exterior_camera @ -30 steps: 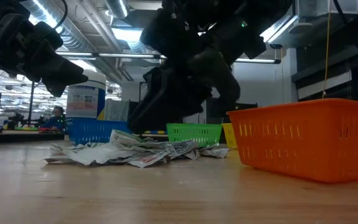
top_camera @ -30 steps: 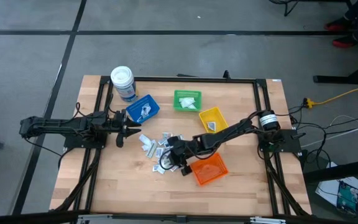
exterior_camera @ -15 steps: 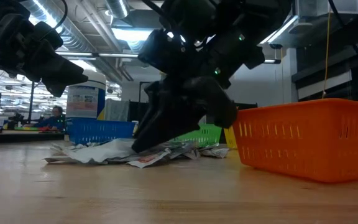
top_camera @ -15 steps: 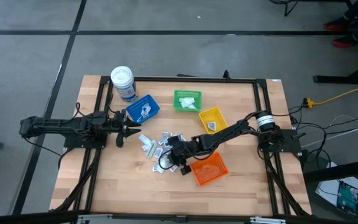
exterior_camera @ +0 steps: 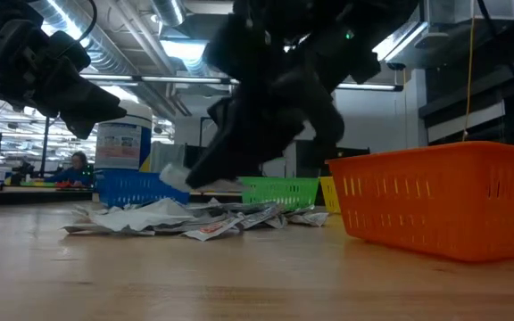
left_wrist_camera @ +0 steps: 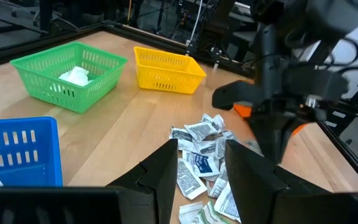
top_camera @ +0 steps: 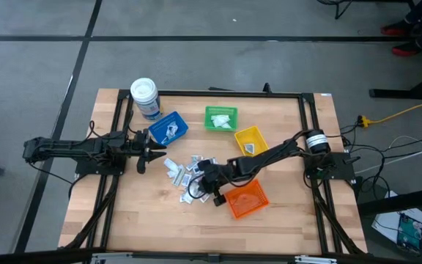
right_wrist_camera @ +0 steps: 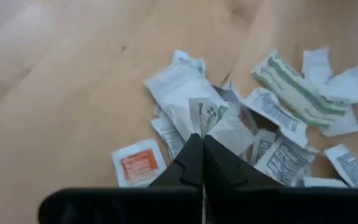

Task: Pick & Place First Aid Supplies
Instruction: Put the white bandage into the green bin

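Note:
The first aid supplies (top_camera: 184, 174) are a heap of small white and grey packets at the table's middle, also seen in the low view (exterior_camera: 194, 218) and the left wrist view (left_wrist_camera: 201, 158). My right gripper (top_camera: 196, 183) hangs just over the heap, shut on one white packet (exterior_camera: 172, 176). My left gripper (top_camera: 152, 152) waits open at the left of the heap, beside the blue bin (top_camera: 168, 128), with nothing between its fingers (left_wrist_camera: 166, 171). My right gripper pinches one small white packet by its near edge (right_wrist_camera: 205, 121) between its two shut fingers. The fingers slant down toward the table's left. The packet sticks out past the fingertips (exterior_camera: 194, 174), lifted clear of the heap below it.
A green bin (top_camera: 220, 118) and a yellow bin (top_camera: 250, 139) stand behind the heap. An orange bin (top_camera: 247, 198) stands right of it, close to my right arm. A white-lidded jar (top_camera: 145, 97) stands at the far left. Bare wood lies toward the near edge.
My right gripper has dipped down into the heap, taken hold of a white packet and risen again with it. The packet now hangs clear of the heap, and the other packets have shifted slightly.

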`<action>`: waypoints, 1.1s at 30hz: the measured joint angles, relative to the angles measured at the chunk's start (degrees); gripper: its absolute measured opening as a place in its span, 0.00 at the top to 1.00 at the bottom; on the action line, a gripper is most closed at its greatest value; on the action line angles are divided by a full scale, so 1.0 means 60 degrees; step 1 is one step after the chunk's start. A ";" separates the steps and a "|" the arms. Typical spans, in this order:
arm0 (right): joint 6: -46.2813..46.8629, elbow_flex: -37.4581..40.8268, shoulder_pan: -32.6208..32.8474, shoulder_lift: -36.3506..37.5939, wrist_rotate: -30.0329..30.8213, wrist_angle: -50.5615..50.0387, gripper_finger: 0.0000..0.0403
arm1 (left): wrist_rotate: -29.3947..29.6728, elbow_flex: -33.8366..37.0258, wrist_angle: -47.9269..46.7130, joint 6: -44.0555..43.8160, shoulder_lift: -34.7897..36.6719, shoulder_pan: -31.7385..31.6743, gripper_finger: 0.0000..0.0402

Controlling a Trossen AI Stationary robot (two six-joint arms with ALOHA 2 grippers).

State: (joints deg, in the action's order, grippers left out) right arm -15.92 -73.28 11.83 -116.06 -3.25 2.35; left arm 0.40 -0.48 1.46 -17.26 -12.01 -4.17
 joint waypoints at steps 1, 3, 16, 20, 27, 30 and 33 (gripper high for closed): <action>0.0088 0.0000 -0.0034 0.0069 -0.0041 -0.0023 0.99 | 0.0000 0.0000 0.0006 0.0000 0.0002 0.0000 0.68; 0.0148 0.0000 -0.0132 0.0203 -0.0194 -0.0028 0.98 | 0.0000 -0.0001 0.0002 0.0000 0.0001 -0.0001 0.68; 0.1257 0.0000 -0.1078 0.1510 -0.1211 -0.0302 0.98 | 0.0000 0.0000 0.0002 0.0000 0.0002 -0.0003 0.68; 0.1553 0.0000 -0.1388 0.1818 -0.1244 -0.0334 0.98 | 0.0000 0.0000 0.0002 0.0000 0.0000 0.0001 0.68; 0.1826 0.0000 -0.2010 0.2280 -0.1271 -0.0365 0.98 | 0.0000 -0.0001 0.0002 0.0000 0.0000 0.0000 0.68; 0.1807 0.0000 -0.2391 0.2360 -0.1270 -0.0305 0.98 | 0.0000 0.0002 0.0002 0.0000 0.0002 -0.0003 0.68; 0.1752 0.0000 -0.2844 0.2414 -0.1486 -0.0312 0.98 | 0.0000 0.0002 0.0002 0.0000 0.0004 0.0001 0.68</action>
State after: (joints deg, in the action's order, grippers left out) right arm -5.41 -73.28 -5.23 -101.58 -12.17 0.48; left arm 0.40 -0.47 1.48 -17.26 -11.99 -4.16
